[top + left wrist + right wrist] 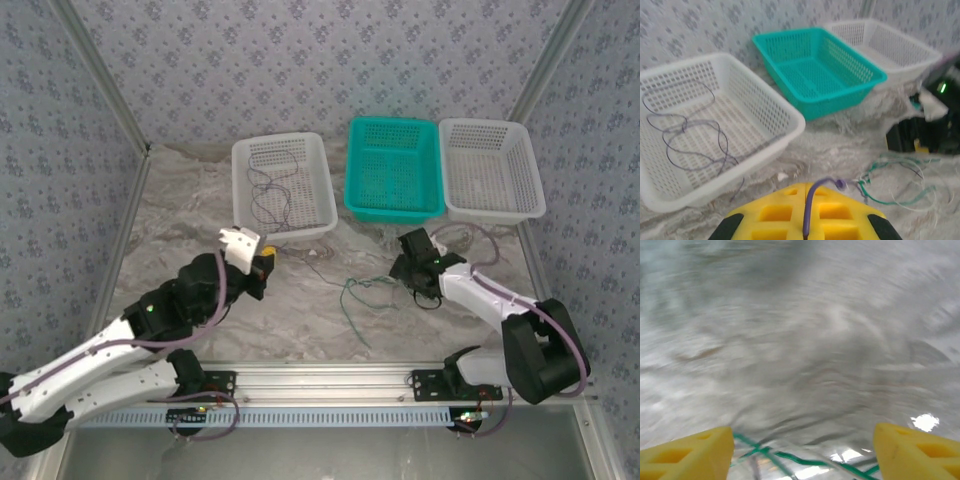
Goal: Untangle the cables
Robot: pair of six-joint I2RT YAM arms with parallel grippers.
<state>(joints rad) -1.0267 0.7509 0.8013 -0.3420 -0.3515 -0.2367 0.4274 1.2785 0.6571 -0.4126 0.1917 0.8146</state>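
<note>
One green cable [790,457] lies 9-to-3 under the right pincer [802,450], whose jaws stand apart. The left pincer [805,222], clamped on a purple cable [816,186], sits farther off at 9 o'clock.

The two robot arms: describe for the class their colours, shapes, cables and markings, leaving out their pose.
The left arm and right arm share one look: white rounded shells linked by black joints, with a mauve cable running along each. The jaws are yellow blocks with rectangular hollows. A small green light glows on the left arm.
</note>
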